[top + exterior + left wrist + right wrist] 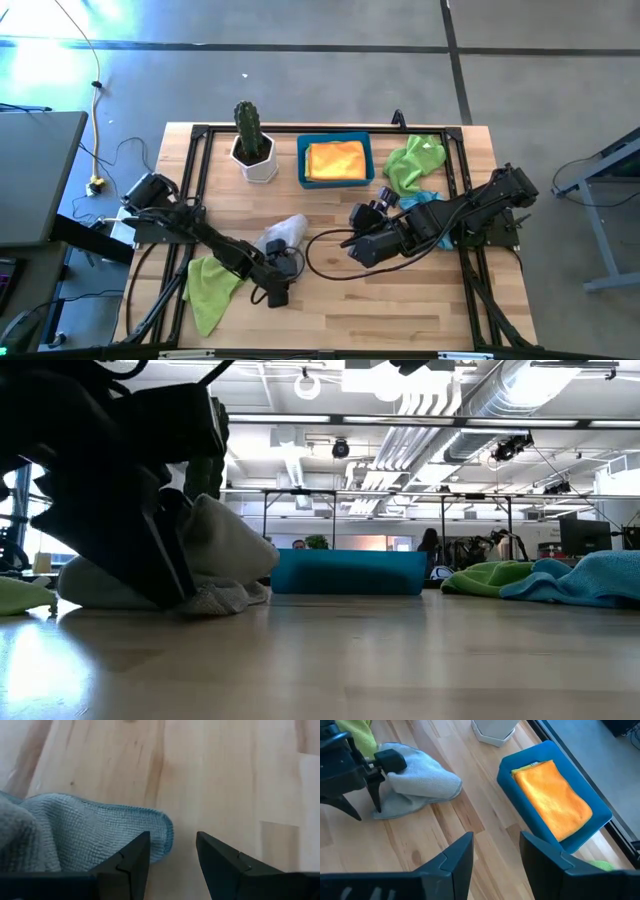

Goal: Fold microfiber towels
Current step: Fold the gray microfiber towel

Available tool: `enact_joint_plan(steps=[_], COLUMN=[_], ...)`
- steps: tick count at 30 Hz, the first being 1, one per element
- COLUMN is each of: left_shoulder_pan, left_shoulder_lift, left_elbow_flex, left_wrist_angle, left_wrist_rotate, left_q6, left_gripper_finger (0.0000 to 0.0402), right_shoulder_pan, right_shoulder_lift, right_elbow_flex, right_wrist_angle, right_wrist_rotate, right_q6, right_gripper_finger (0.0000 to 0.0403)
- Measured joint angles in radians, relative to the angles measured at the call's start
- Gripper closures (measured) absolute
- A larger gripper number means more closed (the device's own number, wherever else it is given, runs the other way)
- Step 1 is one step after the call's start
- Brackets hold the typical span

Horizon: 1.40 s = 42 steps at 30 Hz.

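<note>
**Orange one done, the rest waiting**

Orange towel (334, 160) sitting folded in blue bin (303, 170). Grey towel (282, 234) lying crumpled mid-bench beside left tool (277, 292), parted and empty. Right tool (352, 240) hovering parted, empty. Green towels (212, 286) (414, 160) and light blue towel (425, 203) waiting unfolded.

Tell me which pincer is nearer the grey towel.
Left. The left pincer sits open right at the grey towel's near edge; the right pincer hangs open to the towel's side, bare wood between them.
</note>
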Motion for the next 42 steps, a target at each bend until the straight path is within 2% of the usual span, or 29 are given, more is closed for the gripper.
enact_joint_plan(steps=[10, 24, 27, 37, 39, 42], left_shoulder_pan=[0.011, 0.061, 0.060, 0.058, 0.056, 0.060], left_shoulder_lift=[0.016, 0.051, 0.021, -0.199, -0.254, -0.333], left_elbow_flex=[0.000, 0.004, -0.001, 0.009, 0.025, 0.050], left_wrist_angle=[-0.022, -0.015, -0.015, -0.025, -0.026, -0.063], left_wrist_rotate=[-0.117, -0.062, -0.033, 0.087, 0.099, 0.107], left_q6=[0.000, -0.004, -0.007, -0.008, -0.008, -0.006], left_gripper_finger=[0.0259, 0.0376, 0.0397, 0.0399, 0.0400, 0.0400], right_shoulder_pan=[0.000, 0.000, 0.000, -0.014, -0.025, -0.048], right_shoulder_lift=[0.000, 0.000, 0.000, 0.000, 0.000, -0.001], right_elbow_flex=[0.000, 0.000, 0.000, 0.000, 0.000, -0.007], right_wrist_angle=[-0.005, -0.023, -0.025, 0.005, 0.041, 0.148], right_wrist_rotate=[-0.002, -0.003, -0.003, 0.001, -0.009, -0.082], right_q6=[0.003, 0.004, 0.004, -0.008, -0.038, -0.148], right_gripper_finger=[0.0250, 0.0250, 0.0250, 0.0250, 0.0250, 0.0250])
